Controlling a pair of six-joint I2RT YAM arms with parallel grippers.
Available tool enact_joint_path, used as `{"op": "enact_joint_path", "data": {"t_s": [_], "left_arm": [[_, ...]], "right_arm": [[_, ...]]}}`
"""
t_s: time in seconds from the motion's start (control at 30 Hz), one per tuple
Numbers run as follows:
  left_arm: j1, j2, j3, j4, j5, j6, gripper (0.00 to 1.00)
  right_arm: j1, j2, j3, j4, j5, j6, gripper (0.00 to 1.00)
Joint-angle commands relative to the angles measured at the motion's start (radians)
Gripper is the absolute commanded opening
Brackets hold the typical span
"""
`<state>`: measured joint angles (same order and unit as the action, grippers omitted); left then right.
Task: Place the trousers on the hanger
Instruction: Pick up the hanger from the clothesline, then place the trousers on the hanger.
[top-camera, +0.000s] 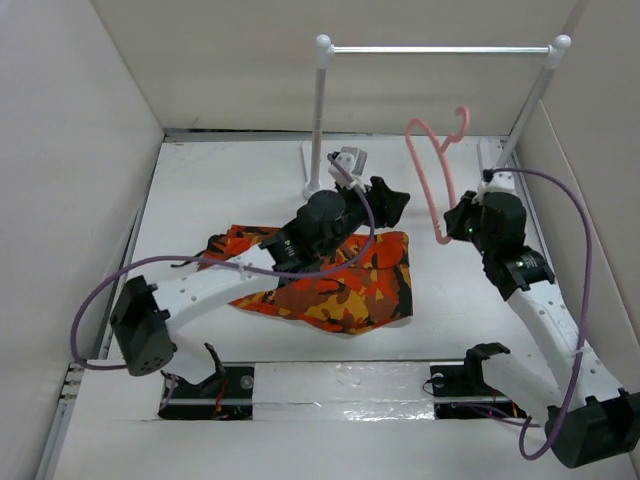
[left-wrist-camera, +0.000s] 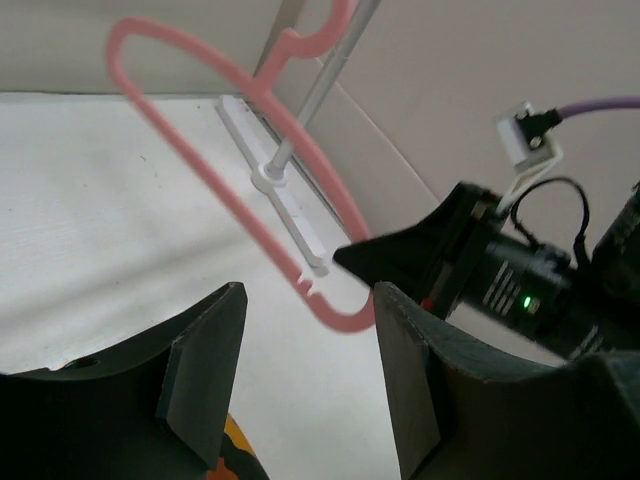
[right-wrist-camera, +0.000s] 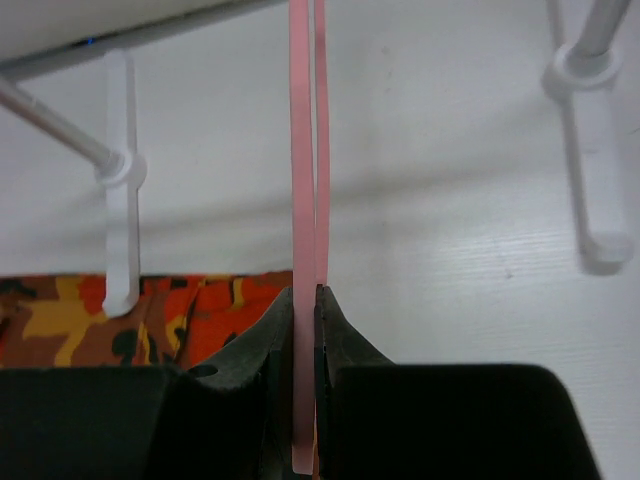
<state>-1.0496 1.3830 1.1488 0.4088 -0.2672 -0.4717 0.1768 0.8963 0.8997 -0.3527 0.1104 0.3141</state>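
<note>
Soft orange camouflage-print cloth trousers (top-camera: 340, 285) will likely sag, so the spread-open left gripper (left-wrist-camera: 305, 380) should pinch an edge; the right gripper (top-camera: 449, 230) clamps the thin pink plastic hanger (top-camera: 432, 180).

The top camera looks down from behind the arm bases over the white counter (top-camera: 230, 190). The wrist cameras sit close behind the left pincer (left-wrist-camera: 305, 370) and the right pincer (right-wrist-camera: 305, 330). All three views share the thin pink plastic hanger (top-camera: 425, 190) (left-wrist-camera: 340, 322) (right-wrist-camera: 302, 150).
</note>
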Motion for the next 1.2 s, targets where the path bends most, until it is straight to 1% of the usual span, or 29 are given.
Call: {"op": "enact_joint_path", "data": {"t_s": [0.0, 0.03, 0.07, 0.1, 0.13, 0.17, 0.27, 0.3, 0.37, 0.47, 0.5, 0.6, 0.73, 0.77, 0.97, 1.0, 1.07, 1.17], "left_arm": [[0.072, 0.114, 0.132, -0.065, 0.162, 0.018, 0.52], [0.113, 0.154, 0.173, -0.111, 0.196, 0.016, 0.52], [0.125, 0.231, 0.266, -0.138, 0.216, 0.022, 0.53], [0.125, 0.267, 0.314, -0.165, 0.22, 0.033, 0.53], [0.125, 0.302, 0.356, -0.207, 0.211, 0.048, 0.53], [0.125, 0.362, 0.432, -0.229, 0.198, 0.074, 0.53], [0.125, 0.439, 0.517, -0.28, 0.137, 0.1, 0.54], [0.125, 0.455, 0.528, -0.286, 0.093, 0.113, 0.55], [0.125, 0.5, 0.563, -0.3, 0.088, 0.123, 0.55], [0.125, 0.563, 0.626, -0.314, 0.115, 0.13, 0.57], [0.125, 0.577, 0.64, -0.312, 0.144, 0.121, 0.57], [0.125, 0.625, 0.684, -0.3, 0.157, 0.114, 0.57], [0.125, 0.674, 0.735, -0.283, 0.099, 0.12, 0.58], [0.125, 0.698, 0.767, -0.289, 0.088, 0.128, 0.58], [0.125, 0.806, 0.887, -0.336, -0.026, 0.16, 0.52], [0.125, 0.82, 0.928, -0.347, -0.056, 0.168, 0.51], [0.125, 0.862, 0.986, -0.367, -0.073, 0.179, 0.5], [0.125, 0.909, 1.038, -0.398, -0.121, 0.189, 0.43]], "right_arm": [[0.091, 0.004, -0.074, 0.027, 0.067, 0.022, 0.0], [0.107, 0.007, -0.094, 0.018, 0.092, 0.032, 0.0], [0.121, 0.007, -0.111, 0.014, 0.098, 0.039, 0.0], [0.145, 0.006, -0.149, 0.02, 0.101, 0.042, 0.0], [0.156, 0.003, -0.166, 0.038, 0.101, 0.052, 0.0], [0.165, -0.002, -0.182, 0.05, 0.1, 0.056, 0.0], [0.196, -0.013, -0.209, 0.064, 0.107, 0.068, 0.0], [0.196, -0.011, -0.211, 0.063, 0.112, 0.068, 0.0], [0.216, -0.01, -0.211, 0.058, 0.118, 0.065, 0.0], [0.245, 0.003, -0.217, 0.061, 0.144, 0.065, 0.0], [0.254, 0.007, -0.217, 0.061, 0.15, 0.066, 0.0], [0.283, 0.024, -0.216, 0.054, 0.178, 0.074, 0.0], [0.308, 0.027, -0.22, 0.049, 0.198, 0.085, 0.0], [0.317, 0.024, -0.223, 0.049, 0.198, 0.088, 0.0], [0.336, 0.013, -0.24, 0.047, 0.207, 0.091, 0.0], [0.336, 0.006, -0.243, 0.047, 0.207, 0.092, 0.0], [0.345, 0.001, -0.251, 0.046, 0.215, 0.095, 0.0], [0.357, -0.007, -0.258, 0.044, 0.225, 0.098, 0.0]]}}
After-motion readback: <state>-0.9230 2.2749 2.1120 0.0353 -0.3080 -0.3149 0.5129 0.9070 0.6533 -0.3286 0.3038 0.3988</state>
